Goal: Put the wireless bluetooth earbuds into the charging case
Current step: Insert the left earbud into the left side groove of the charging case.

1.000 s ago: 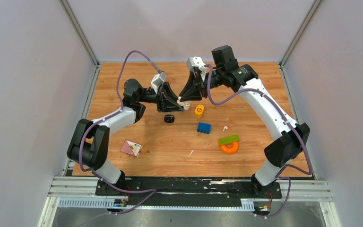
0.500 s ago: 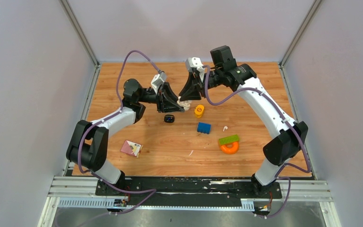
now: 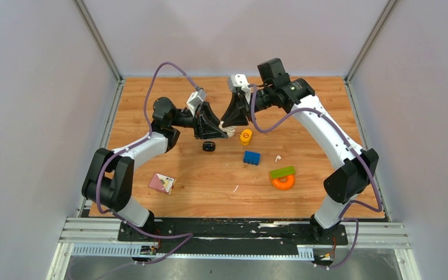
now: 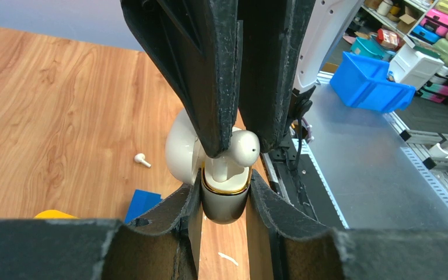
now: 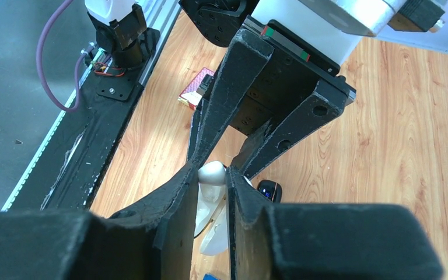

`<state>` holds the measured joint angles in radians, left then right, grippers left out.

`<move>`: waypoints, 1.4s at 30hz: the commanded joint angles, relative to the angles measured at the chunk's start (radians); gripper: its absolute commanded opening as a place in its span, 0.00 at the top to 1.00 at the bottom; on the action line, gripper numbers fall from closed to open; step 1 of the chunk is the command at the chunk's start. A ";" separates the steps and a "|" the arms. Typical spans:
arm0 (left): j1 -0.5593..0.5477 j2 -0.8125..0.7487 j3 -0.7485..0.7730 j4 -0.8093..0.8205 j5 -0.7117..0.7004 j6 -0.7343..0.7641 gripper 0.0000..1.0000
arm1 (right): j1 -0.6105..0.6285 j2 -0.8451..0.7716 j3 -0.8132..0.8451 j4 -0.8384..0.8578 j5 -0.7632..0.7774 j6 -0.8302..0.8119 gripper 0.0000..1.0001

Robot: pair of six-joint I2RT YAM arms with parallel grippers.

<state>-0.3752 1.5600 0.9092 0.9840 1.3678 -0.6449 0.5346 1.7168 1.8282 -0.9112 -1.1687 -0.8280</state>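
Note:
My left gripper (image 4: 226, 201) is shut on the open white charging case (image 4: 224, 198), held above the table; the case also shows in the top view (image 3: 227, 129). My right gripper (image 5: 212, 173) is shut on a white earbud (image 5: 212, 172) and holds it with its stem down in the case's socket; the earbud also shows in the left wrist view (image 4: 242, 147). The case lid (image 4: 181, 146) hangs open to the left. A second white earbud (image 3: 277, 158) lies loose on the table and shows in the left wrist view (image 4: 142, 160). A black case (image 3: 209, 146) lies below the grippers.
An orange cylinder (image 3: 245, 136), a blue brick (image 3: 251, 157), a green block (image 3: 282, 172) on an orange ring (image 3: 283, 183) and a small card box (image 3: 162, 182) lie on the wooden table (image 3: 326, 116). Grey walls enclose it on three sides.
My right arm has barely moved, with the earbud still at the case. The left arm has barely moved.

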 commanded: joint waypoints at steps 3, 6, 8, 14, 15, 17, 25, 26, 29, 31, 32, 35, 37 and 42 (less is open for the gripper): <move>-0.004 -0.033 0.042 0.026 0.004 0.017 1.00 | 0.013 0.007 0.036 -0.010 0.037 -0.056 0.74; -0.004 -0.033 0.039 0.030 0.002 0.017 1.00 | 0.013 0.006 0.046 -0.008 0.049 -0.064 0.67; -0.004 -0.031 0.039 0.031 0.002 0.016 1.00 | 0.013 0.003 0.059 -0.014 0.058 -0.071 0.62; -0.004 -0.029 0.037 0.034 -0.005 0.010 1.00 | 0.012 -0.019 0.112 -0.027 0.053 -0.073 0.53; -0.004 -0.028 0.037 0.035 -0.006 0.008 1.00 | 0.012 -0.026 0.112 -0.022 0.051 -0.067 0.53; -0.004 -0.025 0.037 0.036 -0.012 0.007 1.00 | 0.013 -0.038 0.101 0.002 0.050 -0.041 0.52; -0.004 -0.021 0.026 0.034 -0.066 0.006 1.00 | 0.013 -0.097 0.010 0.247 0.176 0.322 0.44; -0.004 -0.021 0.022 0.025 -0.082 0.012 1.00 | 0.017 -0.098 0.006 0.244 0.199 0.350 0.42; -0.004 -0.018 0.013 0.024 -0.112 0.014 1.00 | 0.039 -0.085 0.022 0.189 0.293 0.388 0.38; -0.004 -0.013 0.012 0.029 -0.117 0.012 1.00 | 0.049 -0.069 0.032 0.164 0.345 0.426 0.35; -0.004 -0.012 0.013 0.030 -0.119 0.010 1.00 | 0.048 -0.060 0.038 0.153 0.354 0.445 0.34; -0.004 -0.011 0.014 0.029 -0.126 0.005 1.00 | 0.051 -0.041 0.056 0.125 0.353 0.456 0.31; -0.004 -0.011 0.014 0.031 -0.126 0.001 1.00 | 0.055 -0.044 0.049 0.129 0.368 0.455 0.31; -0.004 -0.017 0.007 0.031 -0.125 0.000 1.00 | 0.056 -0.036 0.048 0.119 0.420 0.445 0.32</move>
<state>-0.3767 1.5600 0.9100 0.9844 1.2514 -0.6476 0.5861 1.6733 1.8469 -0.7753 -0.8047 -0.4034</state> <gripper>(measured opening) 0.355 0.685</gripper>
